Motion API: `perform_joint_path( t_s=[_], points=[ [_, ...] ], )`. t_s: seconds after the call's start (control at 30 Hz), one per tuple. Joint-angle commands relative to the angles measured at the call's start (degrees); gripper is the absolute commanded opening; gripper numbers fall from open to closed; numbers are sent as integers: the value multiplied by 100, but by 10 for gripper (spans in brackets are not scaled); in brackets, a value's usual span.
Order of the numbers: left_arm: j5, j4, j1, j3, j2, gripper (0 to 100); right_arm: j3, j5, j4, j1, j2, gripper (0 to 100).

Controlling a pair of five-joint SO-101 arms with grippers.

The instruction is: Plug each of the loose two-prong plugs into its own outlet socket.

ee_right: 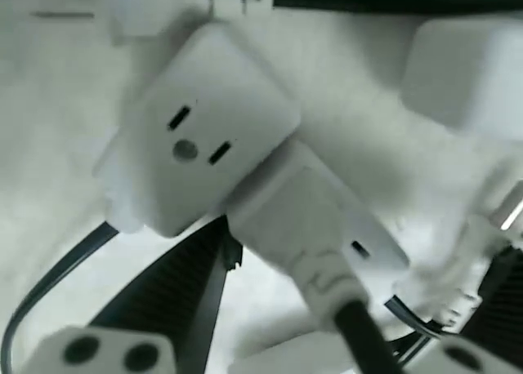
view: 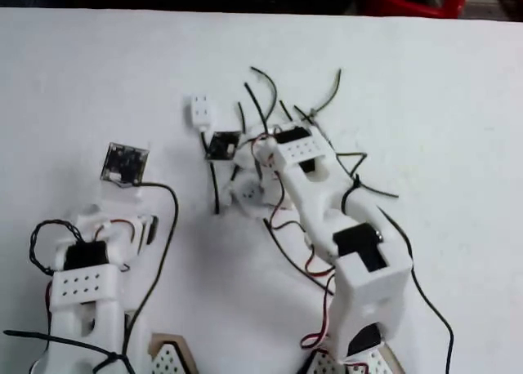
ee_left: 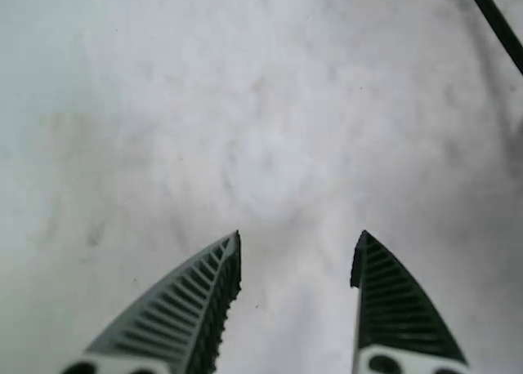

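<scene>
Evidently at the seating step for one plug. Find the right arm's black ribbed fingers (ee_right: 184,304) released, spread wide on either side of a white moulded two-prong plug (ee_right: 306,215) on a black cord (ee_right: 359,333), with no clamp on it. Find that plug butted against one side of a white plastic outlet socket block (ee_right: 196,137), with prongs hidden, so cannot tell whether fully home. Note two slots and a round hole unfilled on the block's facing side.

Calls next, probably, for closing on the plug body and pushing straight along the prongs, while keeping the block from sliding on the white desk (view: 425,80).

Find the left arm's black ribbed fingers (ee_left: 204,309) released too, grasping nothing, over bare desk at near left.

Count from above: two arms; a second white socket block (view: 202,109) at far centre, lying apart; a dark square camera board on the left arm's wrist and another on the right arm's wrist; several loose black cords, too tangled to number.
</scene>
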Motion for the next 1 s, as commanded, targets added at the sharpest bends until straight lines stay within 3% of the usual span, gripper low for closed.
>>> perform_joint_path(
  t_s=[0.0, 0.1, 0.27, 0.33, 0.43, 0.77, 0.97],
  points=[
    [-70, -114, -31, -18, -92, 229, -448, -44, 189, -48, 119, 421],
    [-70, -114, -31, -18, -92, 229, -501, -35, 233, -48, 286, 337],
    [-70, -114, -31, -18, -92, 229, -615, -97, 215, -13, 233, 71],
    [-70, -114, -31, -18, -92, 229, -765, -132, 233, 4, 101, 11],
    [-70, -114, -31, -18, -92, 229, -914, -466, 242, 4, -171, 20],
    [-70, -123, -31, -18, -84, 229, -941, -536, 488, 22, -1200, 19],
    [-70, -123, -31, -18, -84, 229, -1073, -554, 567, 505, -1701, 19]
  ],
)
